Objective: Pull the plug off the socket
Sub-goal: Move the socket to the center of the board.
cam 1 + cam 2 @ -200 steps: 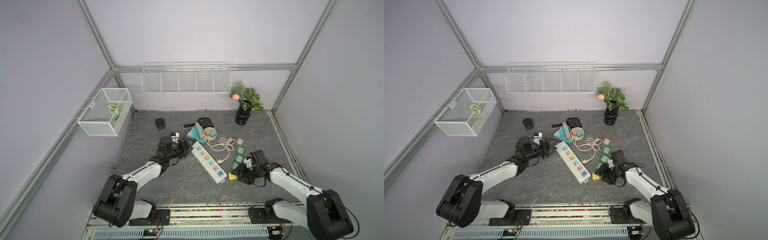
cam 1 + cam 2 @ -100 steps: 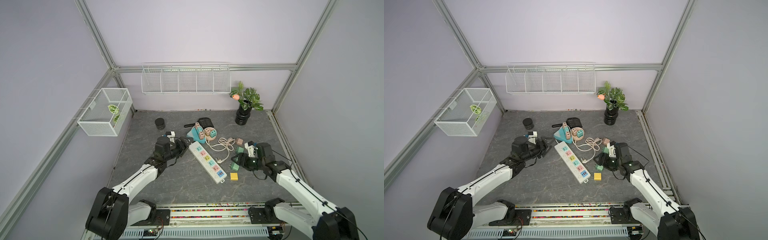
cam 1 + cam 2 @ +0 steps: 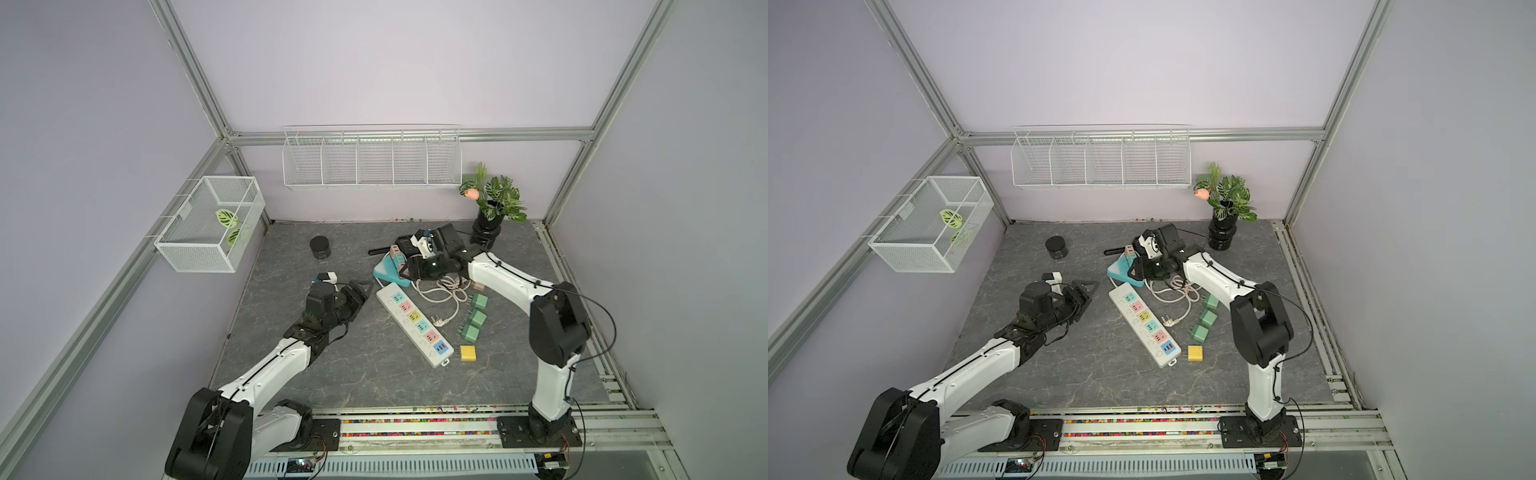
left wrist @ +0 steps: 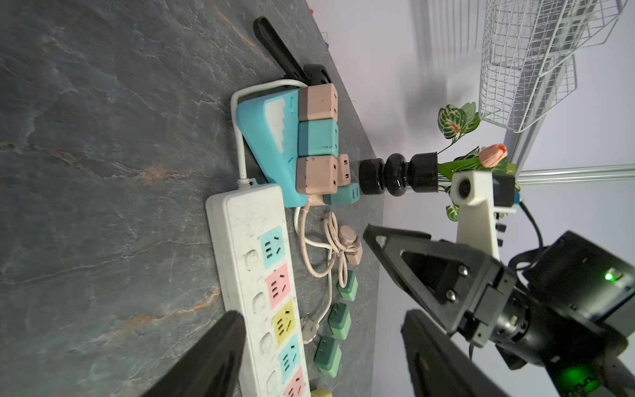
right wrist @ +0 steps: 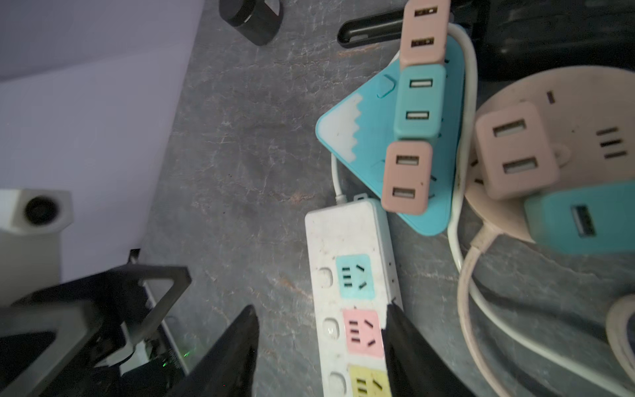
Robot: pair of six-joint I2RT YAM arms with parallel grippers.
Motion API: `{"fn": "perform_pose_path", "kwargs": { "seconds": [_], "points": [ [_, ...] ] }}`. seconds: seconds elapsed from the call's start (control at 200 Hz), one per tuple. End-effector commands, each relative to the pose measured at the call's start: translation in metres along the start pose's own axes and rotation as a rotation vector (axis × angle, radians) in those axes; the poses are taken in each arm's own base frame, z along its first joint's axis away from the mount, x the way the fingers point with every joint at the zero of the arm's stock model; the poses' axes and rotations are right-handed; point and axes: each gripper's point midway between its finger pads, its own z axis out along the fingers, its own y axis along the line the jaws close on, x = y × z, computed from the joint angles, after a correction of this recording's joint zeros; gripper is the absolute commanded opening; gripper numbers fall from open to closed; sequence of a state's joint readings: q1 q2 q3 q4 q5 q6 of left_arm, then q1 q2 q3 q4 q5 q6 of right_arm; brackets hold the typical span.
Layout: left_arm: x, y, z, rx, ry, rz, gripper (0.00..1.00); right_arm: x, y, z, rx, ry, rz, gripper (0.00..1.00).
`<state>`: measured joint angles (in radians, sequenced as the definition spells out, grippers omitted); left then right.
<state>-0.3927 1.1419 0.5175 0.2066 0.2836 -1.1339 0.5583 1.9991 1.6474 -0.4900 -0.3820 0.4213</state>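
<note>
Toward twelve o'clock on the grey stone-look tabletop (image 3: pixel 374 374), a teal mountain-shaped socket block (image 5: pixel 374 130) holds three cube plugs in a row; the pink cube plug (image 5: pixel 407 177) at the row's six o'clock end looks the likely target. Right gripper (image 5: pixel 322 307) hovers just above the block's four o'clock side, jaws apart and empty, seemingly lining up. Left gripper (image 3: pixel 360 293), jaws likewise apart and empty, sits low at nine o'clock of the long white power strip (image 3: pixel 415 324), probably ready to brace

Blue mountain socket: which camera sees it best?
Right wrist view: the blue socket sits in the upper middle of the frame, its three plugs clear from above. The left wrist view shows it side-on, farther off. In both top views it is small and partly hidden.
</note>
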Motion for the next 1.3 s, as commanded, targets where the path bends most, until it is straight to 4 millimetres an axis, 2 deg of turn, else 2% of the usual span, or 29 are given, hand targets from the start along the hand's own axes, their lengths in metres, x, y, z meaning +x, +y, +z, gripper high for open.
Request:
{"fn": "perform_pose_path", "kwargs": {
  "seconds": [0.0,0.125,0.38,0.57,0.67,0.825,0.975,1.12,1.295],
  "points": [
    [0.000,0.009,-0.005,-0.036,-0.004,0.023,0.78,0.013,-0.044,0.004,0.260,0.108,-0.014,0.62],
    [0.000,0.011,-0.006,-0.045,-0.011,0.021,0.78,-0.003,-0.056,0.019,0.372,0.128,-0.014,0.64],
    [-0.003,0.007,-0.002,-0.055,0.001,0.069,0.78,-0.018,-0.056,0.055,0.365,0.128,-0.076,0.62],
    [0.002,0.008,0.008,-0.062,0.051,0.053,0.78,-0.025,-0.045,0.069,0.327,0.119,-0.128,0.49],
    [0.005,0.008,0.015,-0.069,0.084,0.041,0.77,-0.017,-0.046,0.069,0.350,0.144,-0.160,0.42],
    [0.007,0.005,0.025,-0.078,0.129,0.044,0.76,0.002,-0.048,0.059,0.363,0.155,-0.183,0.31],
    [0.008,0.015,0.040,-0.138,0.166,0.031,0.73,0.022,-0.044,0.045,0.351,0.137,-0.188,0.29],
    [0.009,0.027,0.062,-0.194,0.220,0.027,0.70,0.044,-0.039,0.037,0.329,0.155,-0.174,0.29],
    [0.007,0.019,0.096,-0.166,0.286,0.042,0.63,0.060,-0.035,0.035,0.322,0.174,-0.168,0.29]
  ]
}}
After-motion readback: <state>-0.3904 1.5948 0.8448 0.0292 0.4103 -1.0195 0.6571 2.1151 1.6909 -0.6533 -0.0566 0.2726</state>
